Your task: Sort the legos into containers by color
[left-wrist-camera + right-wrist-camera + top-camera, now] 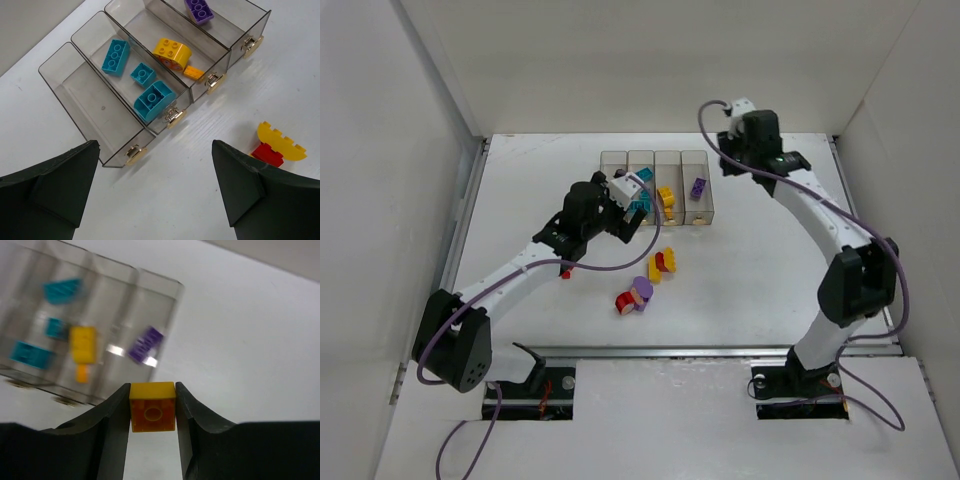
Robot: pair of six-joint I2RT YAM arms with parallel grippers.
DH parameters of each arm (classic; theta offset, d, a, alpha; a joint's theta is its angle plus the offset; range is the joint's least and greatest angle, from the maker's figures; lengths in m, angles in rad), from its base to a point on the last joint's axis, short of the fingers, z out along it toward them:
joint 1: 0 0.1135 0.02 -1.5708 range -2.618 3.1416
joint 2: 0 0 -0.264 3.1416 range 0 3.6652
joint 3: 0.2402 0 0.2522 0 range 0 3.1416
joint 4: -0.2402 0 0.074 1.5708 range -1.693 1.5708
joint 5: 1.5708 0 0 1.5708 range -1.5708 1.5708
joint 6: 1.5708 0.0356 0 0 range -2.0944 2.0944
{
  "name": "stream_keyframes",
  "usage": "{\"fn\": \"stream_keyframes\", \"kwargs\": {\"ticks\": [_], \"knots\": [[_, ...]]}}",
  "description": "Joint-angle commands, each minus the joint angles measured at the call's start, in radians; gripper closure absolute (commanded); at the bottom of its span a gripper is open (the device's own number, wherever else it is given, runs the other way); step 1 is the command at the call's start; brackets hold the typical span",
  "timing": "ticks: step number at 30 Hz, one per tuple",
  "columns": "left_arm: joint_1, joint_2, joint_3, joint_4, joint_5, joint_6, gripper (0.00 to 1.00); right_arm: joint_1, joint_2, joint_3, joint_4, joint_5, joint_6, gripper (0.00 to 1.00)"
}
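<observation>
White tabletop (770,290), white enclosure walls (620,60).
Containers (85,100): first bin empty; second holds three teal legos (116,56); third, yellow pieces (172,52); fourth, one purple brick (199,10).
Right gripper (152,395) clamped on yellow brick (152,415), raised beyond purple end of row; judged bound for third bin.
Left gripper (155,190) spread wide, empty, above bin fronts.
Outstanding: yellow-red clump (665,264), red-purple clump (635,297); both need splitting. No red sorted.
Left arm (520,270) crowds bin fronts: possible obstruction.
</observation>
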Motion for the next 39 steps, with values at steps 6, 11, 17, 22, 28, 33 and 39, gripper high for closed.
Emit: {"fn": "stream_keyframes", "kwargs": {"ticks": [6, 11, 17, 22, 28, 33, 39], "knots": [[0.007, -0.033, -0.043, 0.026, 0.0, 0.006, 0.06, 0.211, 0.32, 0.309, 0.095, -0.301, 0.111, 1.0], [0.016, -0.033, -0.063, 0.026, -0.009, 0.007, 0.06, 0.211, 0.423, 0.341, 0.132, -0.302, 0.145, 1.0], [0.017, -0.033, -0.063, 0.026, -0.009, 0.007, 0.06, 0.211, 0.443, 0.36, 0.135, -0.302, 0.163, 1.0], [0.017, -0.033, -0.063, 0.035, -0.009, 0.025, 0.06, 0.211, 0.399, 0.294, 0.178, -0.268, 0.173, 0.85], [0.017, -0.033, -0.073, 0.037, 0.023, 0.074, 0.06, 0.193, 0.387, 0.303, 0.138, -0.231, 0.206, 0.28], [0.017, -0.023, -0.053, 0.01, 0.072, 0.105, 0.06, 0.173, 0.308, 0.268, 0.181, -0.231, 0.217, 0.21], [0.017, -0.023, -0.053, -0.037, 0.194, 0.16, 0.06, 0.173, 0.184, 0.27, 0.158, -0.242, 0.194, 0.21]]}}
